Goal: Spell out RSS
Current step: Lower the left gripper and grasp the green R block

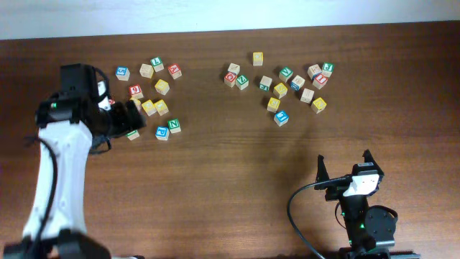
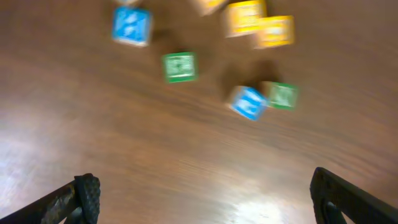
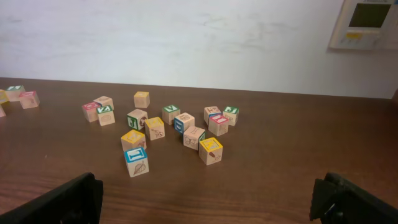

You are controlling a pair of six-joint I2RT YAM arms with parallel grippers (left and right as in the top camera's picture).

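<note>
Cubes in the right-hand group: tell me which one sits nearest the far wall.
The yellow-faced cube, standing alone at the group's top edge in the overhead view. All the other cubes of that group lie clustered below it.

The left wrist view is blurred: the faces of two green cubes (image 2: 180, 66), two blue cubes (image 2: 249, 102) and two yellow cubes (image 2: 245, 17) cannot be read, and a tan cube (image 2: 208, 5) is cut by the top edge. Overhead, the left hand (image 1: 136, 117) covers part of a cube (image 1: 133, 134) (green-edged, letter unseen), and most letters are too small to read. In the right wrist view an edge cube (image 3: 2, 96) is clipped on the left.
</note>
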